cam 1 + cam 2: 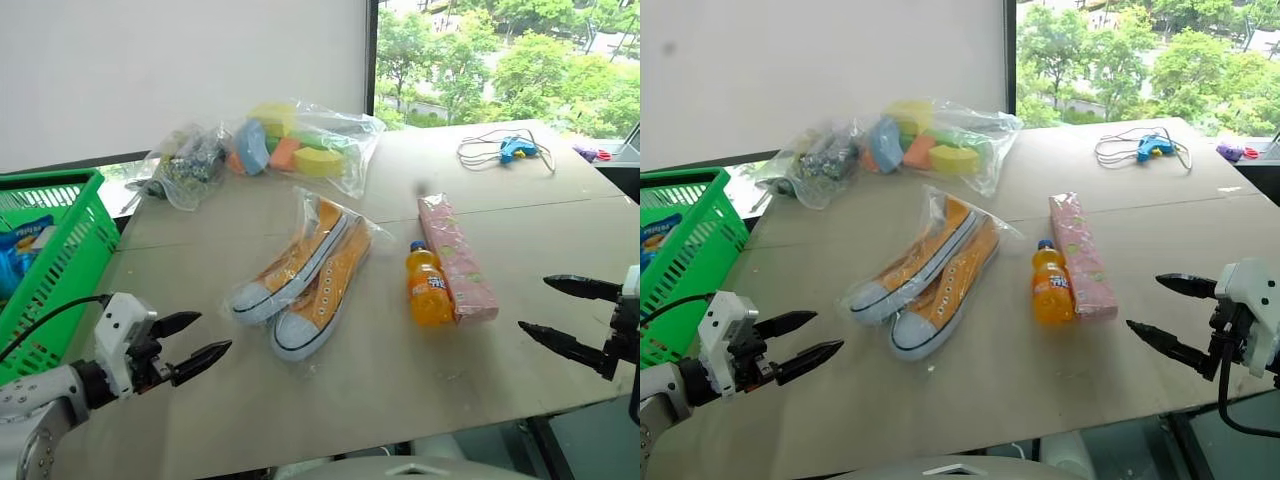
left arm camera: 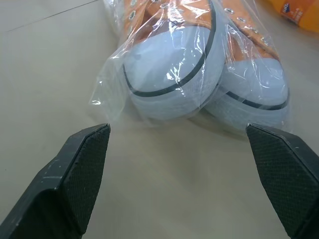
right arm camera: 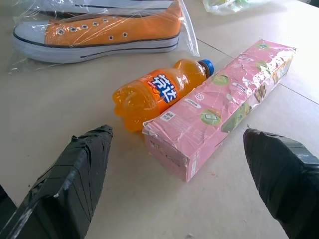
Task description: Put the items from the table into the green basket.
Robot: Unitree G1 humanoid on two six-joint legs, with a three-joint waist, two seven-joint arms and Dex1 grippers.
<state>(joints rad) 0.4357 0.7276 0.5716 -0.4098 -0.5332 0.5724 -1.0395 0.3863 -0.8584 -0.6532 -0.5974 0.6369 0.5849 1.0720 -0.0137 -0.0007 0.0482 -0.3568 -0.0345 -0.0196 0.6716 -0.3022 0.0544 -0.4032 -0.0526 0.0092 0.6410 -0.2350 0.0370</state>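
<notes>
You're at the approach step, nothing picked yet. Left gripper point(image 1: 200, 340) hovers with jaws spread wide and empty, just short of the white toe caps of the bagged sneakers point(image 1: 305, 275). Right gripper point(image 1: 1160, 308) also has jaws wide and empty, aimed at the near ends of the orange soda bottle point(image 3: 154, 94) and the pink wrapped box point(image 3: 224, 104).

The green basket point(image 1: 70, 255) sits at the table's left edge, with some blue packaging already inside. On the table point(image 1: 400, 380) the sneakers are mid-table, and the bottle lies on its side touching the left face of the box, right of the shoes. The bag of coloured blocks point(image 1: 300, 145) and the bag of dark bits point(image 1: 190, 165) sit at the far side, side by side.

Next move, my read: take the sneakers with the left, since the basket is on that side. Push in over the toe caps before closing.

Handling notes:
- Sneaker bag is thin, slick, crinkly film, loose around the rubber toes. It'll likely slip, so grip through to the shoe.
- Bottle is round, smooth plastic and may roll.
- Box is long and rectangular with a glossy wrap and dented corners. Pinch it across the narrow width.
</notes>
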